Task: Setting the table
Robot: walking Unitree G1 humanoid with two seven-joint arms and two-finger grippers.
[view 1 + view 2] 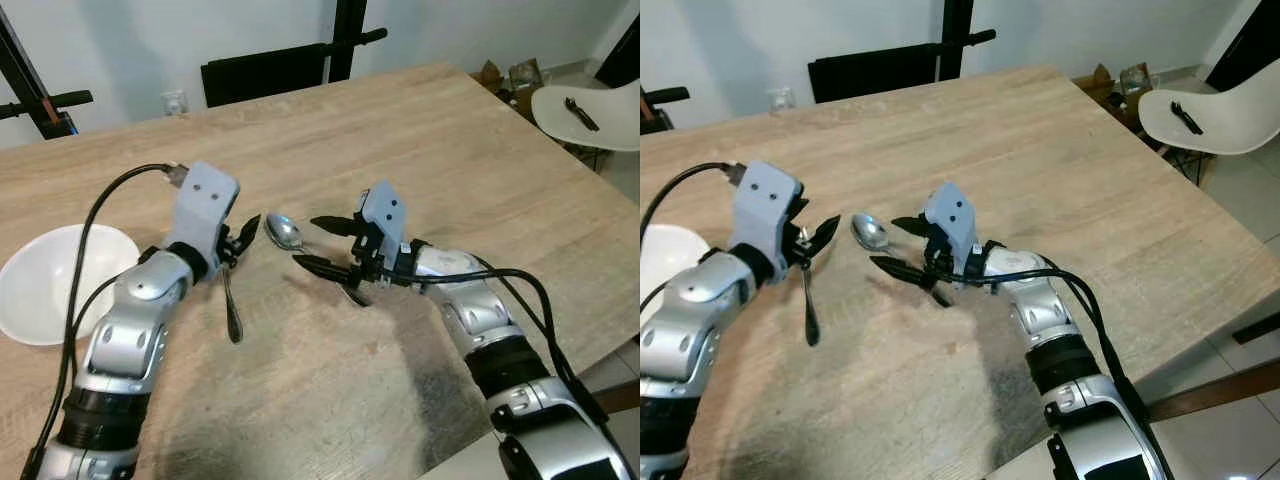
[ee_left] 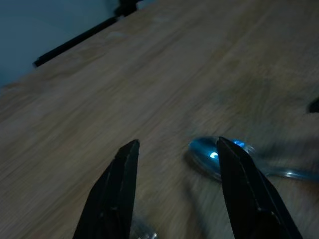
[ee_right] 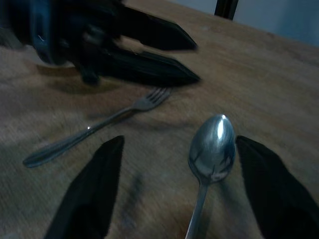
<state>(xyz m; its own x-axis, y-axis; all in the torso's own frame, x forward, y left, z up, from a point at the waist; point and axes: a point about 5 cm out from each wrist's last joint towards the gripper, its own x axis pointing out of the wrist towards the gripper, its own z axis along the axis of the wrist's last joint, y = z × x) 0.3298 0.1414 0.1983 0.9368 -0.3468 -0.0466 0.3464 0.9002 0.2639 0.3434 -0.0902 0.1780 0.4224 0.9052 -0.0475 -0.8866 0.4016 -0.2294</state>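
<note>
Reaching in over the near edge of the wooden surface [image 1: 420, 130], both silver arms meet around the cutlery at its middle. The right gripper [image 1: 322, 243] lies low over the wood with its two black fingers [image 3: 94, 189] spread wide apart, released and holding nothing. Between them lies the spoon [image 1: 284, 233], bowl up and shiny, its handle running back under the gripper; in the right wrist view the bowl sits just beside one finger, though whether they touch is hard to say in that dim picture.

Just to the left, the left gripper [image 1: 238, 240] hangs above the tines end of the fork [image 1: 231, 305], its fingers [image 2: 117, 189] also parted and grasping nothing. The fork lies flat on the wood, handle pointing toward the near edge, tines toward the spoon but apart from it. The left wrist view shows the spoon's bowl just past one fingertip.

Farther left, near the surface's left edge, sits a white bowl [image 1: 50, 285], well apart from the cutlery, with the left arm's black cable arching over its side.

Beyond the far edge stands a black chair back [image 1: 265, 72] against the pale wall. Off the far right corner is a white chair [image 1: 590, 115] with a small dark object lying on its seat.
</note>
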